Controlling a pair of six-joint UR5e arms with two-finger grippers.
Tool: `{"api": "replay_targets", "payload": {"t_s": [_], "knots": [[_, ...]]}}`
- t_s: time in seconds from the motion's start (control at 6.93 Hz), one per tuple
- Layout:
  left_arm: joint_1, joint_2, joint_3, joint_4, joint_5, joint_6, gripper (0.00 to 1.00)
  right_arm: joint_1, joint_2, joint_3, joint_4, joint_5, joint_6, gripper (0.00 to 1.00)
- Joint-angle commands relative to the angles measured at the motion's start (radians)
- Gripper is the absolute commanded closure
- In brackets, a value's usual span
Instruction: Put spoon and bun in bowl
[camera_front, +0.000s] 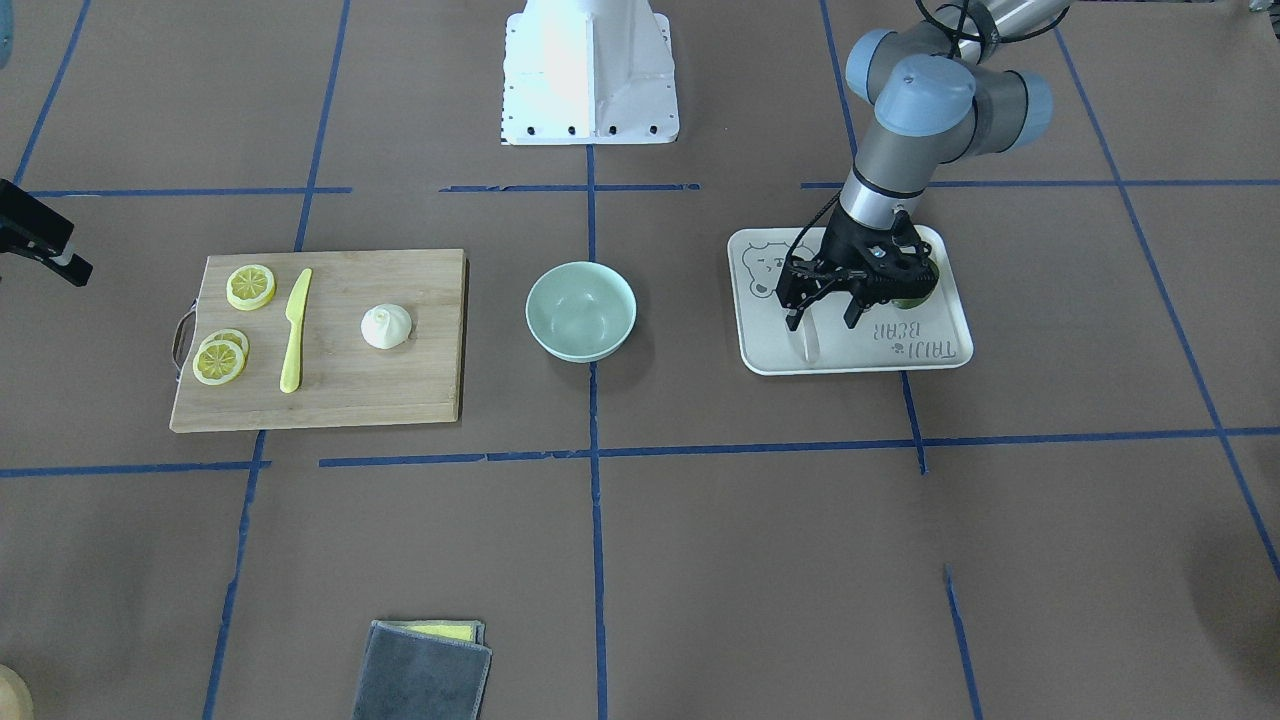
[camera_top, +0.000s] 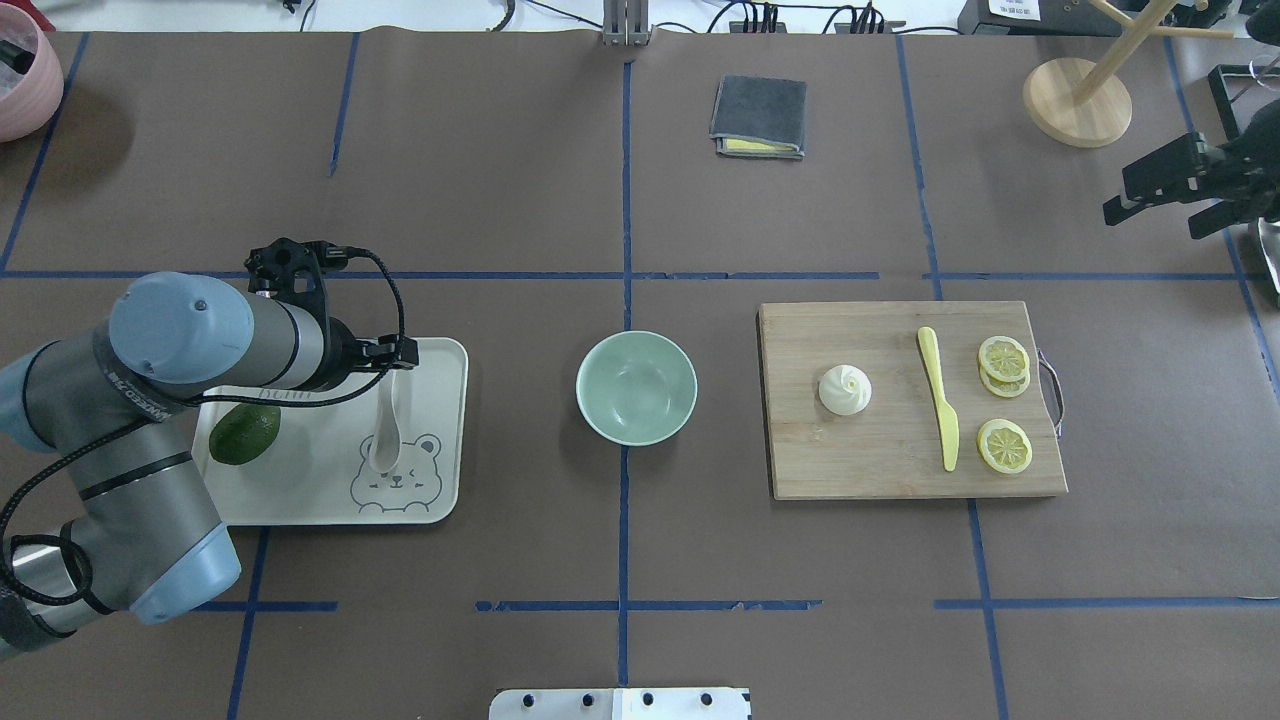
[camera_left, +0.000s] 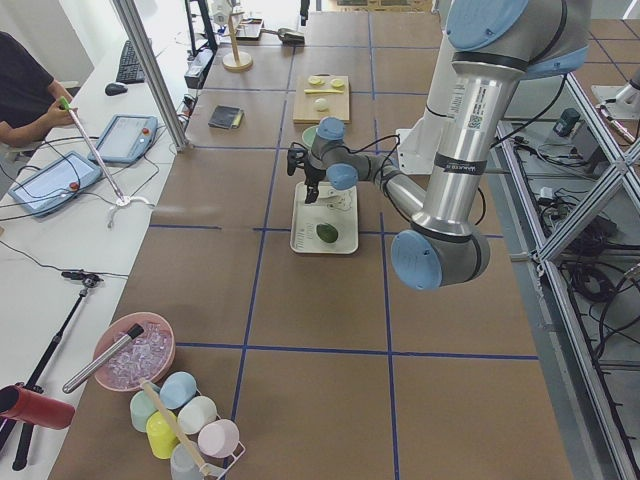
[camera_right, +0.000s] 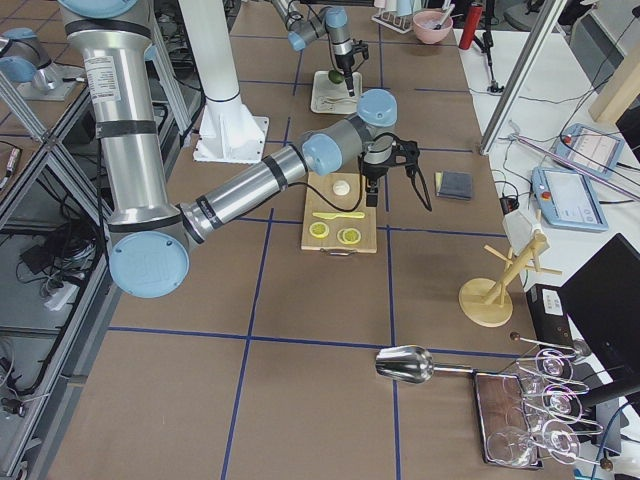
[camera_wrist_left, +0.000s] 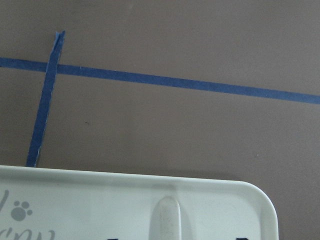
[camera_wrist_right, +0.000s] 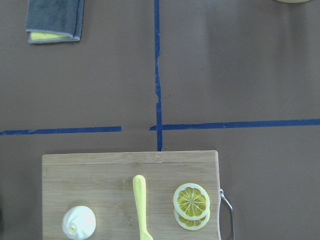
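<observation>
The off-white spoon lies on the white bear-print tray, scoop toward the robot; it also shows in the overhead view, and its handle end shows in the left wrist view. My left gripper is open, low over the tray, with its fingers on either side of the spoon's handle. The white pleated bun sits on the wooden cutting board. The mint-green bowl stands empty between tray and board. My right gripper looks open and hangs high, beyond the board's far right corner.
A green avocado lies on the tray under my left arm. A yellow plastic knife and lemon slices share the board with the bun. A folded grey cloth and a wooden stand are at the far side.
</observation>
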Motion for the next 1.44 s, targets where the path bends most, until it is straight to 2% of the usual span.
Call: {"api": "replay_targets", "payload": {"t_s": [0.0, 0.58, 0.72, 1.01, 1.3], "knots": [[0.014, -0.002, 0.031, 0.001, 0.023, -0.002, 0.26, -0.060, 0.041, 0.004, 0.000, -0.033, 0.076, 0.00], [0.063, -0.004, 0.031, 0.003, 0.023, -0.004, 0.40, -0.107, 0.072, 0.010, 0.002, -0.054, 0.145, 0.00], [0.063, -0.004, 0.029, 0.004, 0.023, -0.004, 0.53, -0.107, 0.072, 0.010, 0.002, -0.054, 0.145, 0.00], [0.062, -0.002, 0.022, 0.015, 0.023, -0.004, 0.99, -0.108, 0.073, 0.010, 0.000, -0.054, 0.147, 0.00], [0.060, -0.005, -0.030, 0.096, 0.019, -0.002, 1.00, -0.120, 0.082, 0.009, 0.000, -0.056, 0.155, 0.00]]}}
